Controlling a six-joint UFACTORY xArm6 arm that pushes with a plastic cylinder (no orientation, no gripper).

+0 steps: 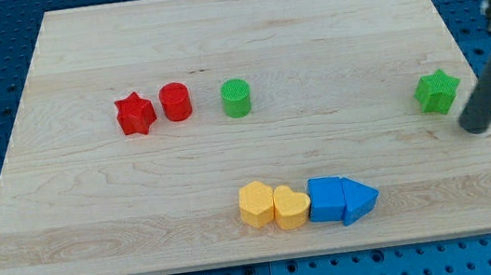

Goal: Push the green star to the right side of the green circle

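The green star (437, 91) lies near the board's right edge, at mid height. The green circle (236, 97) stands far to its left, left of the board's centre. My tip (476, 126) rests on the board just right of and slightly below the green star, a small gap apart from it. The dark rod slants up to the view's right edge.
A red star (135, 113) and a red circle (175, 101) sit left of the green circle. Near the bottom centre lie a row: yellow hexagon (256, 202), yellow heart (291, 207), blue square (326, 199), blue triangle (359, 200). The wooden board (75, 46) ends just right of my tip.
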